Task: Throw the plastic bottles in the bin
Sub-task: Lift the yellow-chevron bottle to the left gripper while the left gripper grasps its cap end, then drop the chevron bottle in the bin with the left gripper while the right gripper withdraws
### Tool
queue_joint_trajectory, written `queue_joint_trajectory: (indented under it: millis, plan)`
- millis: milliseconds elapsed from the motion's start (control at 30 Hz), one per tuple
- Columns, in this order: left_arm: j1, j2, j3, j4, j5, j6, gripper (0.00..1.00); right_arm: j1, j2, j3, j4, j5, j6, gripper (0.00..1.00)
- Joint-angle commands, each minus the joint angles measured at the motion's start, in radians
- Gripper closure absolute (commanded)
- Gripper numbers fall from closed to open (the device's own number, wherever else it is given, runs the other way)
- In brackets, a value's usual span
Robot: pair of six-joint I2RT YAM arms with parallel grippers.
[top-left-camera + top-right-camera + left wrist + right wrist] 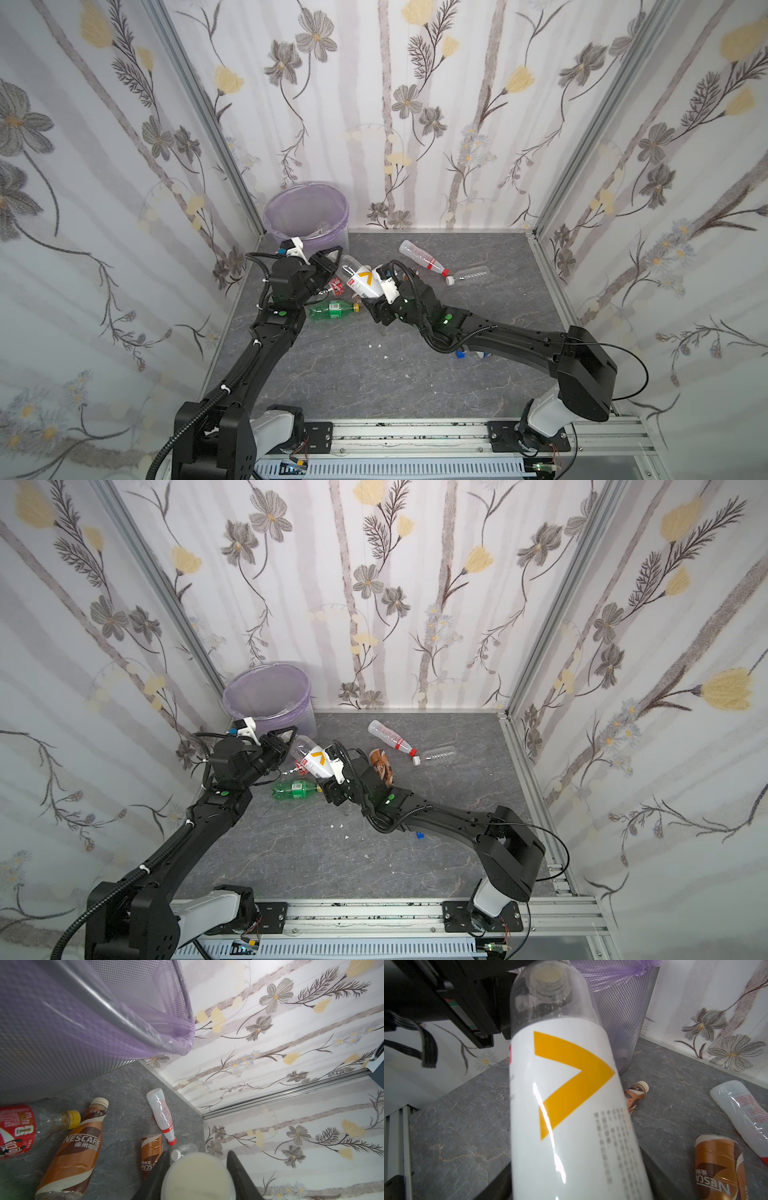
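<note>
A clear bottle with a white-and-yellow label (361,282) (316,760) (566,1084) hangs tilted above the floor between both arms, just in front of the bin (307,187) (266,669) (52,1043). My left gripper (337,264) (197,1159) is shut on its pale cap (197,1176). My right gripper (369,294) (575,1167) has its fingers against both sides of the bottle's base end. Lying on the floor are a green bottle (332,309), a red-labelled one (14,1130), two brown coffee bottles (76,1151) (150,1153), a frosted one with a red cap (422,257) and a clear one with a white cap (469,275).
The bin stands in the back left corner against flowered walls; something pale lies inside it. A small blue object (460,354) shows under the right forearm. White scraps (376,345) dot the grey floor. A metal rail (415,432) runs along the front edge.
</note>
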Motion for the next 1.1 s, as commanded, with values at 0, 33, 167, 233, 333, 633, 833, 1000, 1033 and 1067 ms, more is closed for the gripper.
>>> queue_joint_trajectory:
  millis: [0, 33, 167, 233, 333, 633, 833, 1000, 1033, 1067]
  plan:
    - [-0.001, 0.003, 0.015, 0.036, -0.009, 0.012, 0.65, -0.001, -0.019, -0.003, 0.052, -0.009, 0.002, 0.20]
    - [-0.002, 0.006, 0.018, 0.036, -0.008, 0.014, 0.67, -0.002, -0.021, -0.001, 0.053, -0.009, 0.002, 0.18]
    - [-0.006, 0.010, 0.027, 0.036, -0.010, 0.023, 0.74, -0.005, -0.037, -0.005, 0.053, -0.011, 0.001, 0.08]
    - [-0.006, 0.004, 0.029, 0.034, -0.018, 0.029, 0.76, -0.007, -0.049, -0.010, 0.052, -0.008, 0.001, 0.01]
    - [-0.006, 0.002, 0.045, 0.032, -0.034, 0.050, 0.76, -0.011, -0.075, -0.025, 0.055, 0.000, 0.001, 0.00]
    - [-0.004, 0.000, 0.349, -0.076, -0.192, 0.273, 0.79, -0.024, -0.233, -0.091, 0.076, 0.057, -0.009, 0.00]
    - [-0.006, 0.031, 0.654, -0.095, -0.341, 0.496, 0.82, -0.036, -0.339, -0.130, 0.094, 0.125, -0.014, 0.00]
    - [-0.006, 0.039, 0.775, -0.025, -0.526, 0.702, 0.82, -0.052, -0.395, -0.169, 0.107, 0.127, -0.002, 0.00]
    - [-0.007, 0.051, 0.782, 0.007, -0.552, 0.740, 0.82, -0.053, -0.398, -0.172, 0.110, 0.124, -0.001, 0.00]
    - [-0.006, 0.072, 0.794, 0.028, -0.578, 0.772, 0.81, -0.055, -0.396, -0.175, 0.112, 0.121, 0.004, 0.00]
